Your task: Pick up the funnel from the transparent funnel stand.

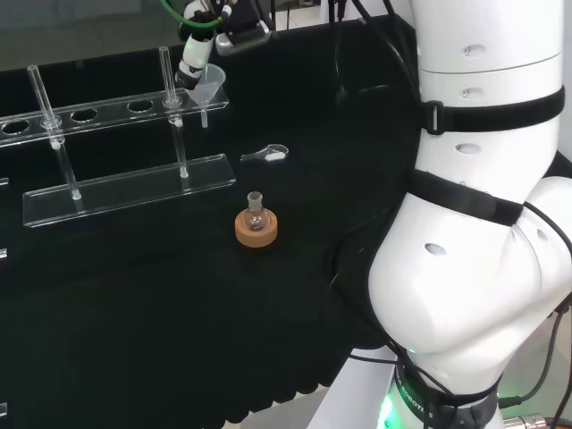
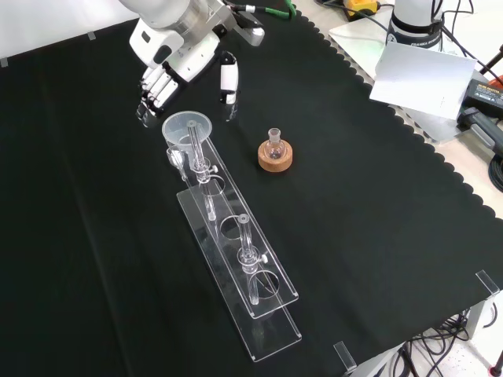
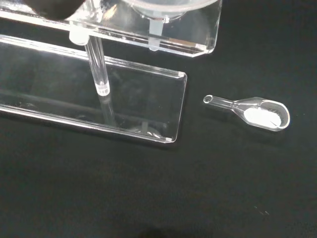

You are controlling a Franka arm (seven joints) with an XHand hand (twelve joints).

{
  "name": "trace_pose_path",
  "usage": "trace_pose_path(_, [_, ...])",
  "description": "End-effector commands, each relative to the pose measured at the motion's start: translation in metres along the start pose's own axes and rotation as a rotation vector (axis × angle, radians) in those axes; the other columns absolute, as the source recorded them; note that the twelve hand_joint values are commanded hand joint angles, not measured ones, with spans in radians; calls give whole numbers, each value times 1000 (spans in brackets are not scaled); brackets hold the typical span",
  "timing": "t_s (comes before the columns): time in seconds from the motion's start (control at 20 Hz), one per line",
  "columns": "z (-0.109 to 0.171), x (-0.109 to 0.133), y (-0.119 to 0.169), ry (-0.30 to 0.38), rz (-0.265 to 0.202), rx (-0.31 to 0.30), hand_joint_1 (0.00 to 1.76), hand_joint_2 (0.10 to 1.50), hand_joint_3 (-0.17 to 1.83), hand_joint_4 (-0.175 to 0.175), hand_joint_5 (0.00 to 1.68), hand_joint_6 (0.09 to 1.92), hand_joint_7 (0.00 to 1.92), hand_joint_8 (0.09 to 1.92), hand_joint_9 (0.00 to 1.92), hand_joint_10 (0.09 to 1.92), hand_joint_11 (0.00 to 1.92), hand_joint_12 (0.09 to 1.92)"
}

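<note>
On the black-clothed worktop [image 2: 94,259], the transparent funnel stand [image 2: 236,267] is the largest piece: a long clear base plate with two slim clear posts carrying an upper rail pierced by round holes. In the front view it runs from the lower right up toward the robot hand [image 2: 161,82]; in the head view it stretches across the far left.

The robot hand hangs just beyond the stand's end, its black and white fingers [image 2: 153,94] hanging down in a relaxed curl beside the funnel's rim, the thumb standing apart on the other side. It has hold of nothing.

The funnel [image 2: 187,129] sits in the end hole of the rail nearest the robot hand. It is clear, with a wide round mouth, a cone narrowing downward and a short stem poking out below the rail, as the head view shows.

A small round flask [image 2: 274,144] stands upright on a cork ring [image 2: 277,156], well apart from the stand. A small clear scoop [image 3: 252,111] holding white powder lies flat on the cloth near the base plate's end.
</note>
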State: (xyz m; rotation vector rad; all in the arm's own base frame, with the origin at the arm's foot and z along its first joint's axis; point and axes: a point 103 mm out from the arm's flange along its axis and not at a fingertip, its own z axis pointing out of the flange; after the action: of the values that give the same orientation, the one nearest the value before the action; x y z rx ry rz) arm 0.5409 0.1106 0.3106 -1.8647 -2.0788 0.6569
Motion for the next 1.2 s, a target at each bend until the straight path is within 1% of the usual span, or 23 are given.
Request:
trace_pose_path(0.05, [4,6,9,-15,-9,22,738,838,-175,-50,7,87,0,87,0,787,174,1555])
trace_pose_path(0.65, [15,6,28,-31,-26,79,792,840,-175,-48,0,87,0,87,0,782,190,1535])
trace_pose_path(1.1, [23,1,33,-27,-27,63,789,848,-175,-50,0,87,0,87,0,779,184,1529])
trace_pose_path(1.2, [25,1,33,-29,-25,56,782,854,-175,-51,1,87,1,87,0,809,177,1532])
